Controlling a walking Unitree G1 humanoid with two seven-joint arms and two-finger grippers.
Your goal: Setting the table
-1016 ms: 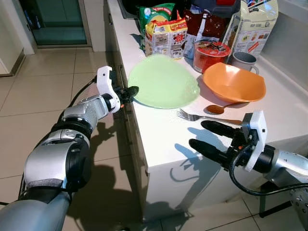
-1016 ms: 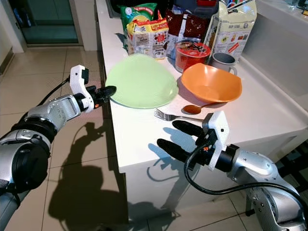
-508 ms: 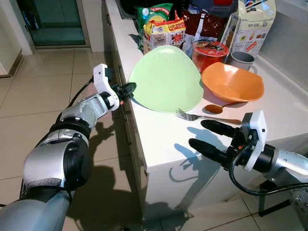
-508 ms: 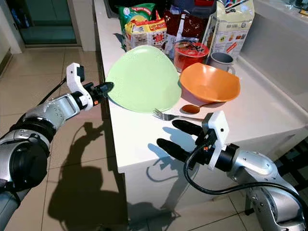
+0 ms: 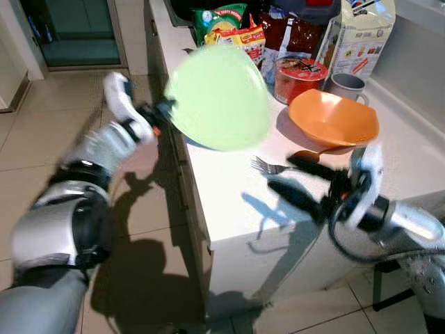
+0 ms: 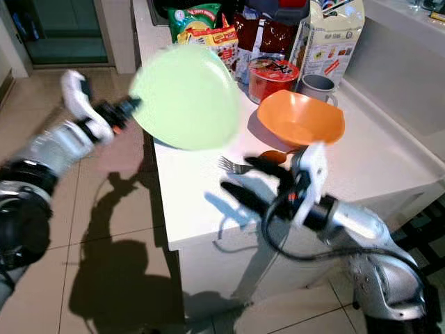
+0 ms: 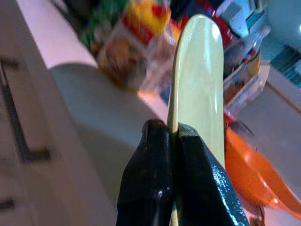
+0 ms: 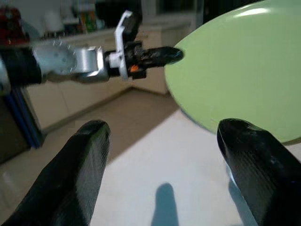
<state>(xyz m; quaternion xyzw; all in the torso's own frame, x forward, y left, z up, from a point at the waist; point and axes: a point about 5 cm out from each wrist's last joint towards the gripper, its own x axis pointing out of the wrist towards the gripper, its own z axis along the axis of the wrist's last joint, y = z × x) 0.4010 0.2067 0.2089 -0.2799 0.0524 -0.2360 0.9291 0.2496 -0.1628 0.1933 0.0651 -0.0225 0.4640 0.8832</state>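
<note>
Left gripper (image 5: 161, 111): positioned off the left edge of the white counter (image 5: 229, 202), above the tiled floor (image 5: 42, 132). Its two black fingers (image 7: 155, 188) are pinched tight on the rim of the green plate (image 5: 219, 97). The arm is blurred.

Green plate: held clear of the counter, tipped up steeply on edge, its face turned toward the camera. It stands in front of the snack packets (image 5: 233, 31) at the back of the counter. The left wrist view shows the plate edge-on between the fingers.

Fork (image 5: 268, 167): lying flat on the counter, just right of the plate's lower edge.

Right gripper (image 5: 295, 182): hovering low over the front part of the counter, near the fork. Fingers spread wide, holding nothing.

Spoon (image 5: 306, 155): resting beside the orange bowl (image 5: 334, 118). Behind the bowl stand a red noodle cup (image 5: 293, 75), a grey mug (image 5: 348, 87) and a carton (image 5: 358, 35).
</note>
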